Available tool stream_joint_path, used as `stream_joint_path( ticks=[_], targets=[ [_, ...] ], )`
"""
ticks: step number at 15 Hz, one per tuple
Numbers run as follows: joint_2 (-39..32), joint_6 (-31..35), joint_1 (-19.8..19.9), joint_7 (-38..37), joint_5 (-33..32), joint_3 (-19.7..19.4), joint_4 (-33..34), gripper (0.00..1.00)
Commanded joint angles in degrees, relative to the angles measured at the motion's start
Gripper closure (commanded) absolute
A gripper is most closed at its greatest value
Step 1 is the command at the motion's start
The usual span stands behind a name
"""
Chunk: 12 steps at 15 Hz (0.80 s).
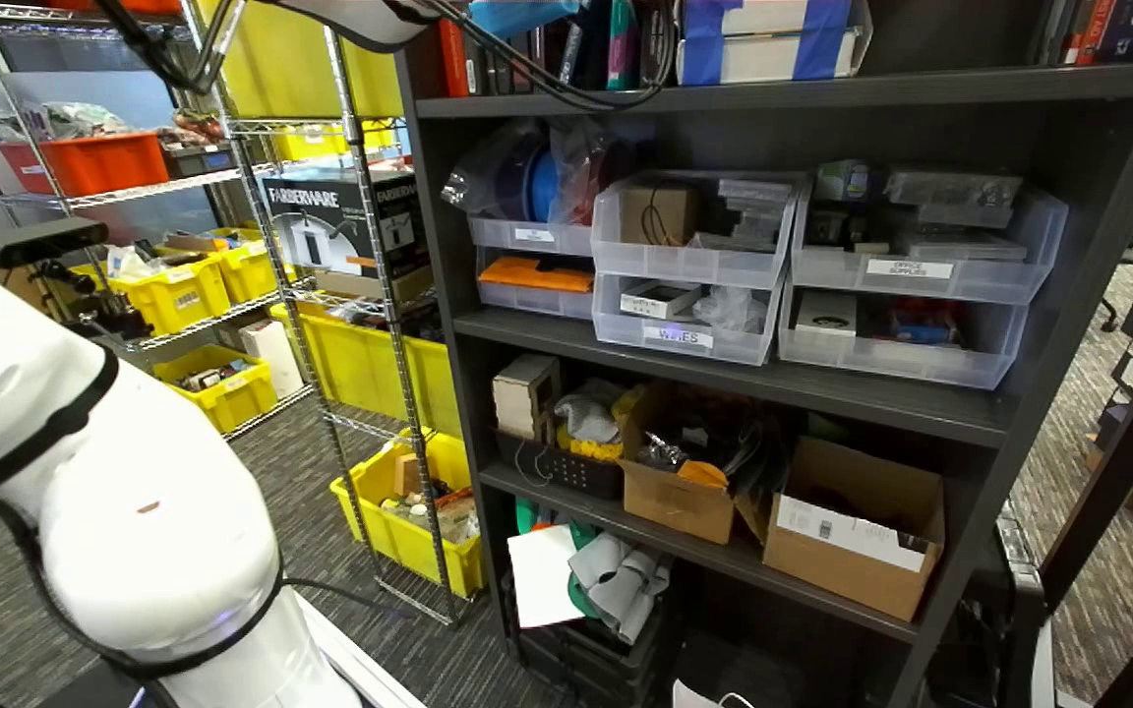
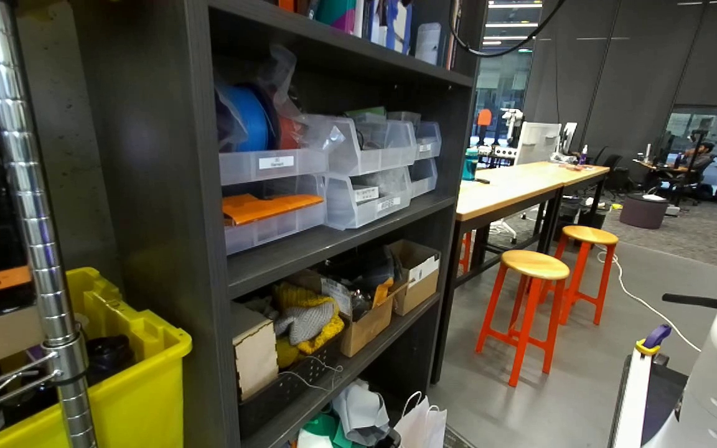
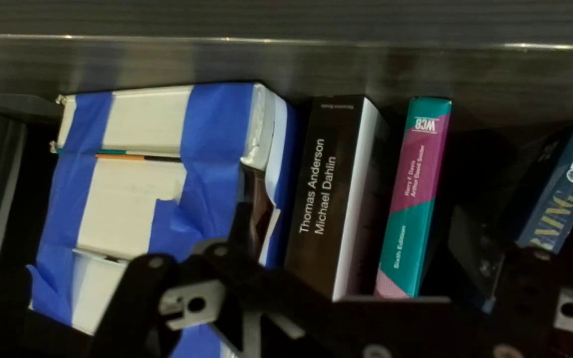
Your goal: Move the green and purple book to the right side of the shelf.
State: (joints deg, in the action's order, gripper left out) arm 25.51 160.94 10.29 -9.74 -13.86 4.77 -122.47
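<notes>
The green and purple book (image 3: 413, 199) stands in the wrist view, which looks upside down, with its teal and magenta spine outward and slightly tilted. It also shows in both exterior views, cut by the top edge (image 1: 623, 44) (image 2: 337, 14). It stands on the upper board of the dark shelf (image 1: 793, 95) (image 2: 147, 186) (image 3: 286, 62), left of the middle in an exterior view. My gripper (image 3: 358, 223) is open in the wrist view, its fingers apart. The book's spine lies between them, nearer the right finger; no contact shows. The gripper is cut off by the top edge in one exterior view and out of view in the other.
A black book (image 3: 326, 194) and a blue-taped stack of books (image 3: 132, 194) (image 1: 773, 39) stand beside it. A dark blue book (image 3: 565, 189) leans on its other side. Dark books (image 1: 1107, 34) stand at the board's right end. Black cables (image 1: 616, 98) hang before the board.
</notes>
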Motion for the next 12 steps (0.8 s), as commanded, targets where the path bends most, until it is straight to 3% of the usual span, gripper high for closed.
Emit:
stream_joint_path(
  ticks=[1,12],
  targets=[
    [-3.8,1.2,-0.2,-0.8,0.7,0.9,4.1,0.0],
    [-9.7,0.9,-0.6,-2.2,-0.2,3.2,9.5,0.0]
  ],
)
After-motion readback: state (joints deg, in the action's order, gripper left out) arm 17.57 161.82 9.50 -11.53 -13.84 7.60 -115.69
